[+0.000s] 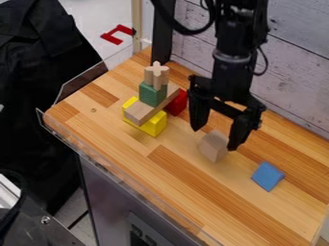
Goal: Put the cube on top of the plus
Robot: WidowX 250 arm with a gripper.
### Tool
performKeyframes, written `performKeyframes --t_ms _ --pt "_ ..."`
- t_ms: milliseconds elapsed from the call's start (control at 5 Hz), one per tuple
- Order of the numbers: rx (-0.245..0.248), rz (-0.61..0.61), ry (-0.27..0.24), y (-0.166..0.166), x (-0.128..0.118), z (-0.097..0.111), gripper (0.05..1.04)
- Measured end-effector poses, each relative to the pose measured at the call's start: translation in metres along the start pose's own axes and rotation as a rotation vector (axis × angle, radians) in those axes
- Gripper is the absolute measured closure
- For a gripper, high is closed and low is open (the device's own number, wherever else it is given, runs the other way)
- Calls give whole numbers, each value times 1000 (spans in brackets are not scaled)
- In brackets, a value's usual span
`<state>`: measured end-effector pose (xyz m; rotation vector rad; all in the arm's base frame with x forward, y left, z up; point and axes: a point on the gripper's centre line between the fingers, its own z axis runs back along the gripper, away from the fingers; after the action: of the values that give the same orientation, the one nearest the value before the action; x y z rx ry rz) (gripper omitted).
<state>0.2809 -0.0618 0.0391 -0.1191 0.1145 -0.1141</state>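
Fingers spread apart, a black gripper (215, 139) hung close over a wooden cube (212, 146). From the cube, a wooden plus (156, 77) topped a green block (152, 94) toward 11 o'clock.

Pale whitewashed plank wall (296, 62) behind striped wooden counter (99, 122). Clear guard (80, 82) along counter's left edge. Grey front (106, 187) below. Dark cloth (38, 53) at left, light floor (90, 10) beyond, angular red piece (110, 38) there.

Blue block (267, 176) on wooden counter (109, 129)
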Motion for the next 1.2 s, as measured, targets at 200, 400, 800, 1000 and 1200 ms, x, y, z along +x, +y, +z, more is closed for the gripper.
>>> performKeyframes --t_ms 200,400,800,1000,1200 --pt "0 6 18 2 1 -9 83" --pt "8 18 47 5 2 -14 83" --pt "-2 25 80 8 6 -25 122" --pt "-20 21 104 6 5 -33 401" --pt "-24 25 93 6 7 -34 501"
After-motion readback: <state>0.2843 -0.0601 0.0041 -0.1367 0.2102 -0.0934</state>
